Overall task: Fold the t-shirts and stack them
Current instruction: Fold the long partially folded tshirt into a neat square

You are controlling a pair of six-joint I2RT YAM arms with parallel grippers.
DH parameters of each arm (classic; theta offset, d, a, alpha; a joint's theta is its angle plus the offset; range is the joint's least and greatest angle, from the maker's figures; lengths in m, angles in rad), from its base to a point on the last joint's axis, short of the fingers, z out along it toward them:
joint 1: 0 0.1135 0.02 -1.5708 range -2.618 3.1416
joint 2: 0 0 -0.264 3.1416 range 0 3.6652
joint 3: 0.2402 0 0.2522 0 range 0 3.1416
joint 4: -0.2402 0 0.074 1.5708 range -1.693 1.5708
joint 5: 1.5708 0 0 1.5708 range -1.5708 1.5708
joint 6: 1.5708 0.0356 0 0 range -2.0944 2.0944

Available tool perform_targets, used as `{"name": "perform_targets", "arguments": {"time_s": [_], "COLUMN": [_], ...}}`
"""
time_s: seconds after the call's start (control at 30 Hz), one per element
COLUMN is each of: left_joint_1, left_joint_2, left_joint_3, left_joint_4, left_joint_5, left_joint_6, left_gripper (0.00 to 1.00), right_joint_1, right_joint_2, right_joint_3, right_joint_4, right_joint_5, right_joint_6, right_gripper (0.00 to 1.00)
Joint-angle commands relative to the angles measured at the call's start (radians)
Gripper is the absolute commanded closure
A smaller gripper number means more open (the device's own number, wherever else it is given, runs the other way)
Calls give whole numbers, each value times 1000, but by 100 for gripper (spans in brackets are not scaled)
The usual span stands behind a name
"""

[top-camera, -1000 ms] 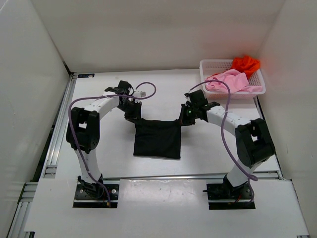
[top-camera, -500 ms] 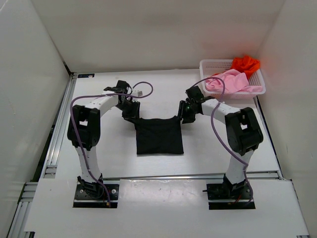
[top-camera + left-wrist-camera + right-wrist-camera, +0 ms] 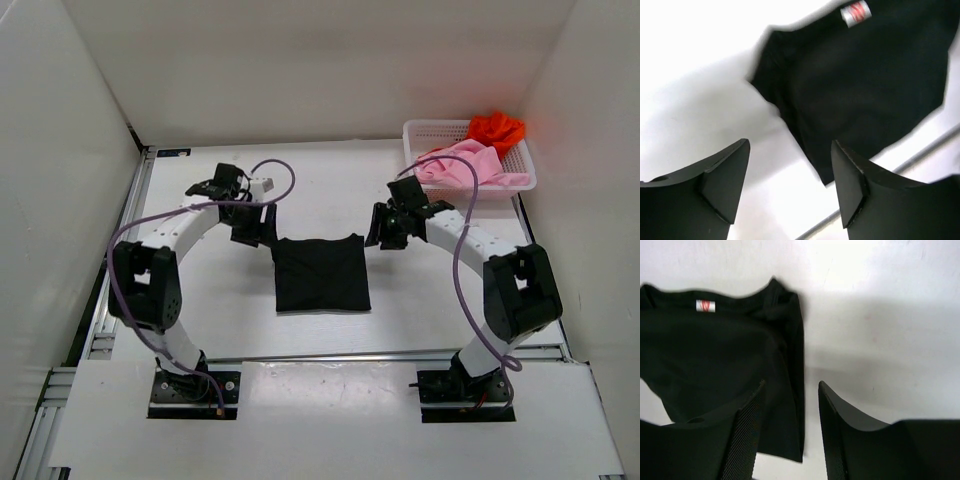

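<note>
Counting one folded — the black t-shirt; my left gripper and right gripper gape empty, pink t-shirt, orange-red t-shirt unfolded far right.

This is a robotics lab cell, not a home. Plain white panels box in a white surface on three sides. Bare aluminium framing rails run along its left and near edges. The left arm and right arm, both white and black, are bolted on black base plates at the near edge, with purple cables looped along them. The only homely things are a black t-shirt and a white mesh basket of clothes.
</note>
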Motion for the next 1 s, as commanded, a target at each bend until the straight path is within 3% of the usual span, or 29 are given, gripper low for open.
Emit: {"name": "perform_targets", "arguments": {"time_s": [0.0, 0.07, 0.1, 0.17, 0.43, 0.53, 0.7, 0.83, 0.87, 0.9, 0.97], "left_joint_1": [-38, -47, -47, -47, -47, -47, -47, -47, -47, -47, -29], "left_joint_2": [-87, -87, -78, -53, 57, 117, 194, 215, 215, 215, 215], "left_joint_3": [-132, -172, -197, -209, -200, -200, -178, -169, -160, -151, -137], "left_joint_4": [8, 18, 27, 36, 67, 67, 67, 67, 67, 58, 45], "left_joint_5": [94, 134, 148, 168, 180, 231, 277, 292, 292, 277, 268], "left_joint_6": [7, 7, 7, 7, 7, 7, 7, 7, 7, 7, 7], "left_gripper": [22, 20, 5, 0, 0, 7, 33, 56, 72, 81, 90], "right_joint_1": [19, 30, 40, 40, 50, 50, 50, 50, 50, 50, 50], "right_joint_2": [-51, -52, -52, -52, -52, -52, -70, -90, -90, -99, -99], "right_joint_3": [-76, -102, -125, -149, -202, -202, -202, -191, -191, -191, -191], "right_joint_4": [-11, -11, 1, 14, 64, 64, 54, 34, 34, 25, 24], "right_joint_5": [-61, -73, -86, -100, -123, -113, -92, -73, -73, -63, -52], "right_joint_6": [-6, 7, 7, 36, 80, 80, 80, 71, 71, 71, 71], "right_gripper": [48, 47, 47, 46, 46, 46, 46, 46, 46, 46, 46]}}
